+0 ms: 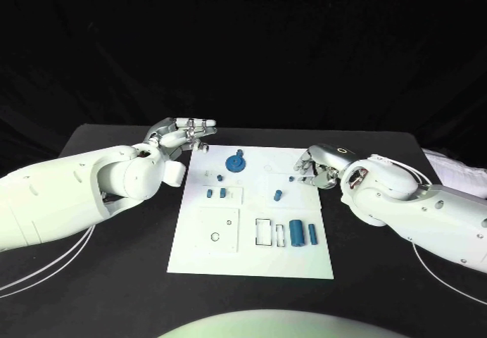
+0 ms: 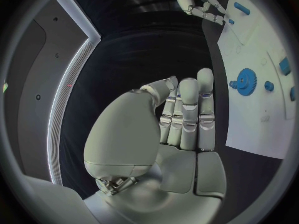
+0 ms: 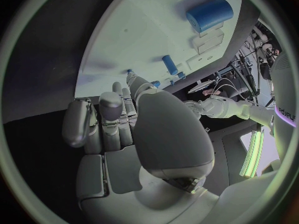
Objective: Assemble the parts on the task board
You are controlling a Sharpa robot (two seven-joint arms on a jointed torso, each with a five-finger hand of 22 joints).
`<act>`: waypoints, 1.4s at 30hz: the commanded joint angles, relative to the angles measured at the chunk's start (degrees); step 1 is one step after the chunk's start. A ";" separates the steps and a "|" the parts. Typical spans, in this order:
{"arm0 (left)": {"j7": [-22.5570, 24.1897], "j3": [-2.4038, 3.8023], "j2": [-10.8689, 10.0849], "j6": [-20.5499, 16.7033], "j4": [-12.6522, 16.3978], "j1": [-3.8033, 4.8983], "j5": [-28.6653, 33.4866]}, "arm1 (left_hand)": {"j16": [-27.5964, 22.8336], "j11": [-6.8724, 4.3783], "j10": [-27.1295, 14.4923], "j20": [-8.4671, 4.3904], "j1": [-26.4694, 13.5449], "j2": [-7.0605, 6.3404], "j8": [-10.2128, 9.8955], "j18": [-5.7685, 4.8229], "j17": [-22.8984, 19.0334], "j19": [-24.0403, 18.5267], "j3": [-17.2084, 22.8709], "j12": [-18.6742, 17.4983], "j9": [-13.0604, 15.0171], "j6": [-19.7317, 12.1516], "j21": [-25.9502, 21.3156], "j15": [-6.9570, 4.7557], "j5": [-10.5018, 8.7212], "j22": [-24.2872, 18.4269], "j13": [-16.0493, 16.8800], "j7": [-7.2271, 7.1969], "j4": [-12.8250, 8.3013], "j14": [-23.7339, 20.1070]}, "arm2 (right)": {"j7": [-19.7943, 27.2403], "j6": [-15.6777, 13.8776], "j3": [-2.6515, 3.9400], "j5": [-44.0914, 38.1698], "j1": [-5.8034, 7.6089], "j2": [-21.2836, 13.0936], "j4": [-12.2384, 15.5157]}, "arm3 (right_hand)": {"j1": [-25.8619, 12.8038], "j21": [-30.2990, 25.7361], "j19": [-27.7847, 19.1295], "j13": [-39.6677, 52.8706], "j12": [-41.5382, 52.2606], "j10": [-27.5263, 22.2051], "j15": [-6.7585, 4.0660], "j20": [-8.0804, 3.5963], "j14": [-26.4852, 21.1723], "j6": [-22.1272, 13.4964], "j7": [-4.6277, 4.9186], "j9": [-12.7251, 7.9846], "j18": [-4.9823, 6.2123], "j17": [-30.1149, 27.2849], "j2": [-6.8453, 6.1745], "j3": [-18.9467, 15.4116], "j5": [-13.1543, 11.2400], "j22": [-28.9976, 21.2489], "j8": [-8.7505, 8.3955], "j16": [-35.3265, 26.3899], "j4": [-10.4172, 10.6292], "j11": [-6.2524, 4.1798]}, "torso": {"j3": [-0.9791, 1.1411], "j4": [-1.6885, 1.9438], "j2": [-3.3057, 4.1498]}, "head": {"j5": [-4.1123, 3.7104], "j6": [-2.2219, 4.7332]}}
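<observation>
Head view: a flat white rectangular task board [image 1: 254, 262] is shown lying in the middle of the black desk [image 1: 101, 296], with small blue plastic parts set on it. A blue toothed gear wheel [image 1: 236, 165] is seen near the far edge, short blue pegs [image 1: 215, 192] below it, and a thick blue cylinder [image 1: 296, 232] beside a slimmer blue bar [image 1: 314, 233] toward the near right. The silver left hand [image 1: 183, 134] is held at the board's far left corner, fingers straight and together, nothing grasped. The silver right hand [image 1: 317, 171] is held at the board's right edge, fingers bent toward the thumb, likewise empty. The parts are judged to be light, rigid and smooth, hence liable to slip or roll when nudged; the cylinder is best taken across its curved sides at mid-length, the gear by its rim or raised hub. The pegs, being small, are judged to call for a fingertip pinch.
</observation>
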 commanded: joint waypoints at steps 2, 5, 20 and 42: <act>2.38 0.03 -0.09 0.24 0.57 0.02 2.93 | -0.28 -0.06 0.17 0.16 -0.58 0.06 0.16 0.63 -0.09 -0.37 -0.57 0.40 -0.05 -0.07 -0.29 -0.08 -0.20 -0.09 0.06 -0.31 -0.06 -0.32 | -0.33 4.48 -0.17 -1.77 0.05 0.80 -0.46 | -0.68 -0.51 -0.48 -0.73 -0.44 -0.02 0.29 0.32 0.52 0.90 -0.07 0.11 0.93 -0.09 0.03 0.67 -0.42 -0.47 0.04 -0.35 -0.10 -0.02 | 0.00 0.00 -0.01 | 0.21 -0.15; 2.34 0.03 -0.10 0.31 0.73 0.02 2.97 | -0.26 -0.05 0.08 0.16 -0.63 0.06 0.16 0.63 -0.12 -0.37 -0.75 0.47 -0.06 -0.13 -0.36 -0.08 -0.20 -0.15 0.07 -0.29 -0.08 -0.35 | -0.16 5.00 -0.29 -1.79 0.06 1.39 -0.86 | -0.94 -1.13 -1.01 -1.32 -0.68 -0.21 0.26 0.29 0.43 1.35 -0.16 0.17 1.13 -0.56 0.05 0.96 -0.60 -1.36 0.11 -0.81 -0.15 -0.02 | 0.04 0.00 -0.02 | 0.21 -0.12; 1.83 0.03 -0.07 0.55 0.92 0.02 3.00 | -0.12 0.13 -0.56 0.23 -0.75 0.19 0.05 0.61 -0.23 -0.31 -1.48 0.73 -0.13 -0.74 -0.69 0.03 -0.16 -0.39 0.05 -0.07 -0.21 -0.42 | -0.81 3.69 -0.64 -3.45 0.13 3.25 -2.22 | -1.77 -2.99 -2.38 -3.38 -1.06 -0.72 0.46 0.62 -0.34 1.76 0.08 0.03 1.61 -2.54 0.33 1.94 -1.67 -3.76 -0.25 -2.94 -0.67 0.39 | 0.04 -0.04 -0.04 | 0.34 -0.17; 1.00 0.03 0.17 1.24 1.00 0.02 3.00 | -0.27 0.29 -1.15 0.30 -0.61 0.33 0.02 0.59 -0.75 -0.27 -1.99 1.01 -0.15 -1.30 -0.96 0.14 -0.13 -0.58 0.05 0.11 -0.49 -0.70 | -1.65 7.32 -1.08 -4.62 0.15 4.72 -3.68 | -1.16 -1.40 -0.47 -4.82 0.01 3.62 -0.18 0.11 0.46 3.45 -0.07 0.23 1.07 -1.36 1.50 6.43 -2.66 -1.32 0.14 -1.54 -2.73 -0.38 | 0.00 0.00 -0.06 | 0.30 -0.63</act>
